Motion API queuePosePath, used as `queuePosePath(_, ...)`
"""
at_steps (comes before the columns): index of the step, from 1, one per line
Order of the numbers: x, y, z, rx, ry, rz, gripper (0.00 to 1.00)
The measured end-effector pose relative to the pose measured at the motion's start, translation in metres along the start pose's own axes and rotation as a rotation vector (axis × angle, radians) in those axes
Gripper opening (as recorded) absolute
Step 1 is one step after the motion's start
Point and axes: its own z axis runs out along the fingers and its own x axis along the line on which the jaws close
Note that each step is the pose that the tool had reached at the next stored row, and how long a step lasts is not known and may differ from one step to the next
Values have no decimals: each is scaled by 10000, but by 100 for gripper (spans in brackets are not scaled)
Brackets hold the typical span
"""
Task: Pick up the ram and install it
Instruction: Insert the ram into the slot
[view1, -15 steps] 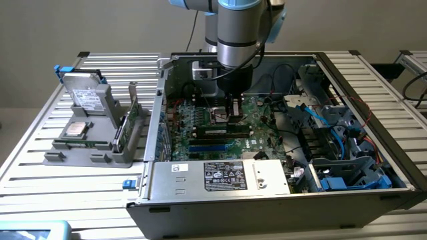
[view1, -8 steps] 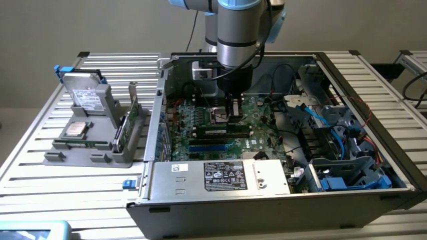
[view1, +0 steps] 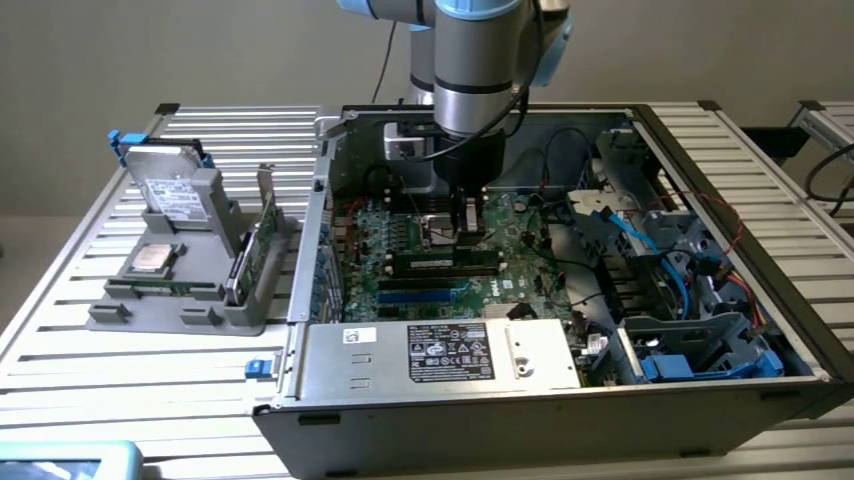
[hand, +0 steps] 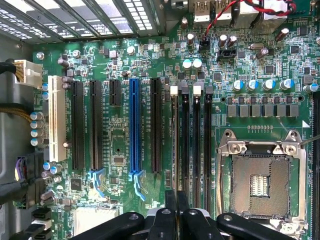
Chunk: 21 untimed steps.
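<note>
The ram (view1: 447, 262) is a dark stick with a pale label. It stands on edge in a slot of the green motherboard (view1: 400, 245) inside the open computer case (view1: 427, 405). In the wrist view the ram shows as a thin edge (hand: 175, 145) along one of the long black memory slots. My gripper (view1: 465, 232) hangs straight down over the stick, fingertips close above its top edge. The two black fingers (hand: 171, 200) are pressed together, so the gripper (hand: 176, 196) is shut. I cannot tell whether the fingertips touch the stick.
A bare CPU socket (hand: 260, 180) lies beside the memory slots, and expansion slots (hand: 134, 125) lie on their other side. The power supply (view1: 447, 350) fills the case front, with cables and drive bays (view1: 667, 290) at the exterior view's right. A grey stand (view1: 187, 270) with a hard drive and a green card sits outside.
</note>
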Motion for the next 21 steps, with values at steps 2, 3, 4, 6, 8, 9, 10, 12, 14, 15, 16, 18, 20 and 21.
queuePosePath(2,0,0,0,10,-1,1,12)
queuePosePath(3,0,1,0,15,0,1,12)
queuePosePath(4,0,1,0,21,0,1,12)
queuePosePath(6,0,1,1,31,-3,0,12)
queuePosePath(8,0,2,0,34,-2,0,12)
queuePosePath(9,0,4,0,35,-1,0,12)
queuePosePath(10,0,6,0,36,-2,0,12)
queuePosePath(12,0,13,0,35,-2,0,12)
queuePosePath(14,1,15,0,37,0,-2,12)
queuePosePath(15,1,16,-1,36,0,-2,12)
queuePosePath(16,1,16,0,37,0,-1,12)
queuePosePath(18,1,17,0,36,0,-1,12)
queuePosePath(20,1,18,3,36,1,-1,12)
queuePosePath(21,1,18,3,35,2,-1,12)
